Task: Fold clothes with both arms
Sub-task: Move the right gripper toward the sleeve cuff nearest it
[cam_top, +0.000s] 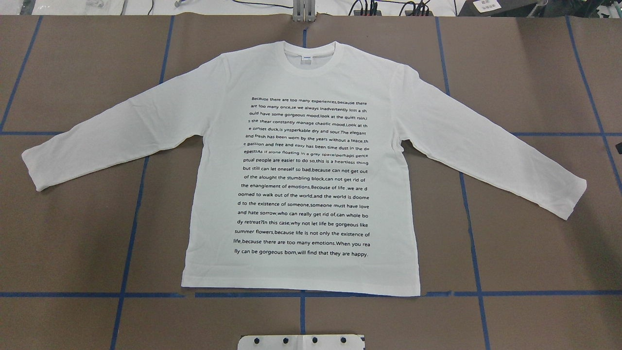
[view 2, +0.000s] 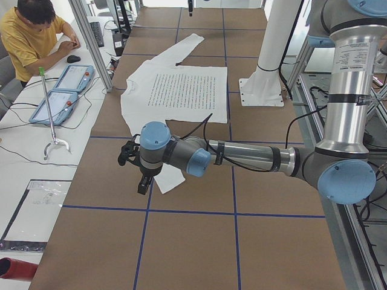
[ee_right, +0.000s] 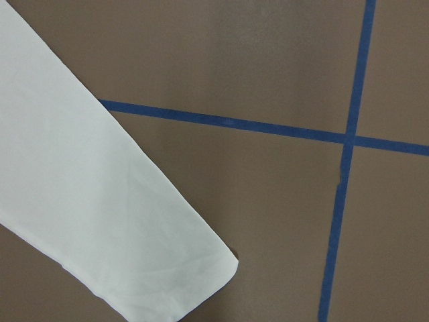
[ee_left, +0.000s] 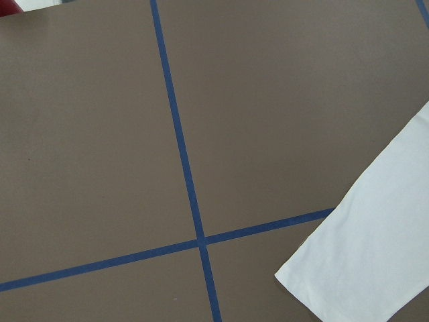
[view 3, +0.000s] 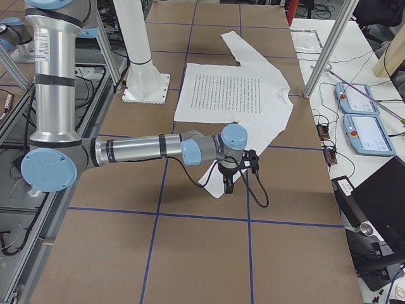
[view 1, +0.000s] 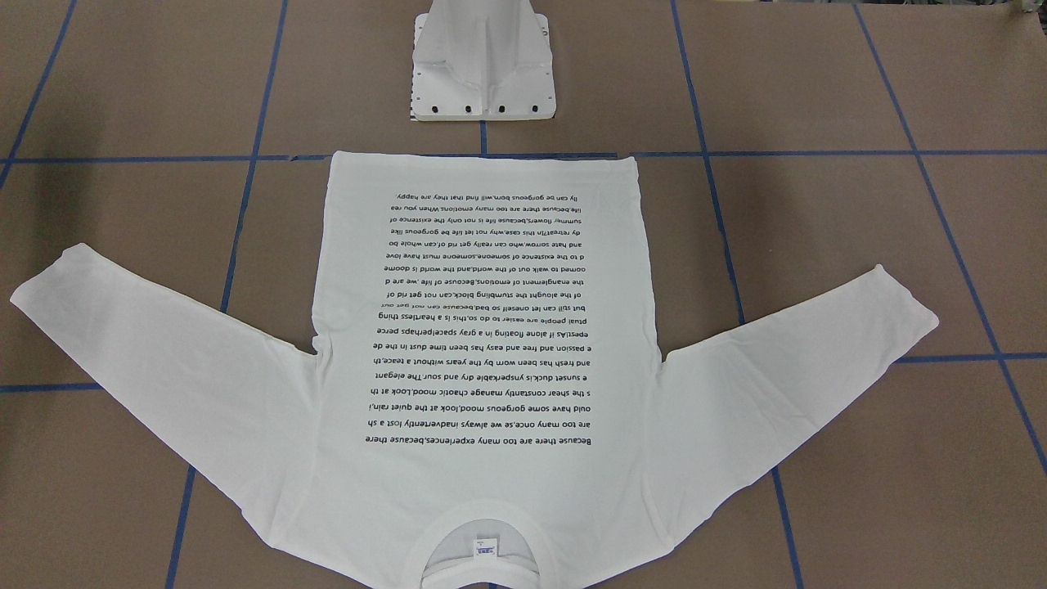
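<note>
The bench (cam_top: 73, 243) is covered in brown paper with blue tape lines (cam_top: 131, 218) marking big squares. The white T-shirt (cam_top: 301, 170) lies flat on it, print side up. Its hem is toward the white pedestal base (view 1: 483, 74), its collar is toward the operators' edge, and both sleeves are spread out and angled back.

The left hand (view 2: 141, 187) hangs over the bench at the end of the left sleeve. In its wrist view the left cuff (ee_left: 348, 275) sits just off to one side below it, with a tape crossing (ee_left: 200, 241) right next to it on the brown paper. The right hand (view 3: 228, 185) is in the matching spot over the right cuff (ee_right: 174, 275), also with a tape crossing nearby. I can't tell how wide either hand is, because they only show in the side views.

Past each cuff the brown surface runs on for another square or so before the bench ends. Along the operators' edge there's a white desk with two blue-rimmed pendants (view 2: 66, 90) and an aluminium post (view 2: 91, 42). A person in a yellow shirt (view 2: 33, 39) sits there, well away from both hands.
</note>
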### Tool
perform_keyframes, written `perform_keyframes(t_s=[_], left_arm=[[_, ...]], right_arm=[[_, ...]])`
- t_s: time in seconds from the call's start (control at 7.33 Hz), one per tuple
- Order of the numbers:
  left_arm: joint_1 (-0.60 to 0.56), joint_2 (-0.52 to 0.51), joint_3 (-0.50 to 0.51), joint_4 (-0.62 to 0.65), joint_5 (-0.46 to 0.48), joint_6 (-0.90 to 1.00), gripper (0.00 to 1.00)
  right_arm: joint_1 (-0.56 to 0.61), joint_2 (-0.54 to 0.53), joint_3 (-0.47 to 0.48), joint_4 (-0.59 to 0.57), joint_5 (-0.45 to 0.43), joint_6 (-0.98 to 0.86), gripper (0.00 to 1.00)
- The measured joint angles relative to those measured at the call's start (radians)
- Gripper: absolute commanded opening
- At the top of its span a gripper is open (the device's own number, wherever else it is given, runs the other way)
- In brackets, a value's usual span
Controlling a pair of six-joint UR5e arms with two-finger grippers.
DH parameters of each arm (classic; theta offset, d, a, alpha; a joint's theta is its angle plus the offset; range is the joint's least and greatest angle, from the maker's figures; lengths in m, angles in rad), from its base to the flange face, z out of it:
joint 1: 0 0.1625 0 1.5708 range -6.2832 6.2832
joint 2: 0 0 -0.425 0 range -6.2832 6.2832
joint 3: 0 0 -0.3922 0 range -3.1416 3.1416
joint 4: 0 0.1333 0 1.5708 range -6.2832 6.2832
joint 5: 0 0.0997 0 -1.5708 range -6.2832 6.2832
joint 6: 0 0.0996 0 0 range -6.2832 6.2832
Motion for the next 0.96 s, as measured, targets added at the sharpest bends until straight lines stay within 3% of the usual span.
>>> perform_keyframes(t_s=[0.55, 0.96], left_arm=[[0.021, -0.005, 0.001, -0.072, -0.014, -0.002, 0.98], [0.028, -0.001, 0.002, -0.096, -0.017, -0.003, 0.99]], right_arm=[[-0.147, -0.006, -0.185, 0.445, -0.026, 0.477, 0.89], [-0.164, -0.018, -0.235, 0.498, -0.027, 0.585, 0.86]])
